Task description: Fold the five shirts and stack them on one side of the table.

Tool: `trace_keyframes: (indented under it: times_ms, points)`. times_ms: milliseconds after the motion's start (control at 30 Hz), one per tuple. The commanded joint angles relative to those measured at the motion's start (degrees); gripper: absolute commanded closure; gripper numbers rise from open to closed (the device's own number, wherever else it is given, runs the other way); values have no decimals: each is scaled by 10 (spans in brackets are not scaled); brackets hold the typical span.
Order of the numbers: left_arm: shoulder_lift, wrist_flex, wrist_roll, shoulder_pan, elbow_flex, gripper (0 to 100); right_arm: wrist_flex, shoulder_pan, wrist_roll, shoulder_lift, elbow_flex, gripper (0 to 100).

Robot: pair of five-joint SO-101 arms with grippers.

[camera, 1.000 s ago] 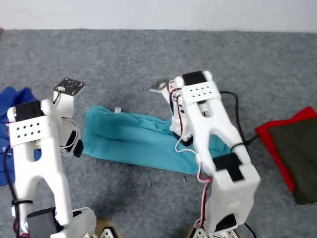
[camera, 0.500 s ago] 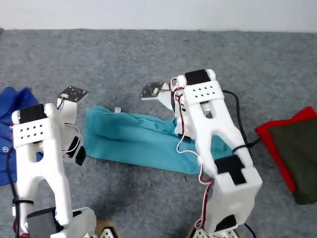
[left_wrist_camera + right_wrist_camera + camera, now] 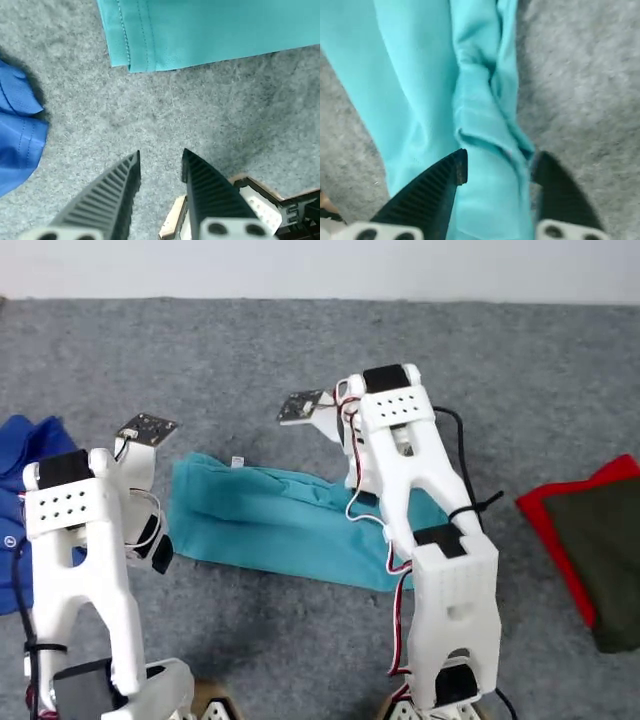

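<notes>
Teal shirt point(image 3: 260, 520) lies in a long strip mid-counter point(image 3: 500, 370) btw the arms, left gripper point(image 3: 161, 154) w/ fingers slightly apart over bare grey just off its hem, right gripper point(image 3: 501, 154) half open astride a bunched ridge of the cloth, perhaps touching it.

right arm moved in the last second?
Yes. The right arm has moved its gripper forward across the teal shirt.
</notes>
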Motion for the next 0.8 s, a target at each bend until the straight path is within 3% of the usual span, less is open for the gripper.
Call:
trace_keyframes:
  times_ms: [0,467,767]
  points:
    - [-21,0,-4,2,-3,871,21,7,4,0,-39,989]
    - [-21,0,-4,4,-4,871,25,41,-23,-28,-11,989]
    - [-21,0,-4,4,-1,871,21,-57,-80,-175,206,989]
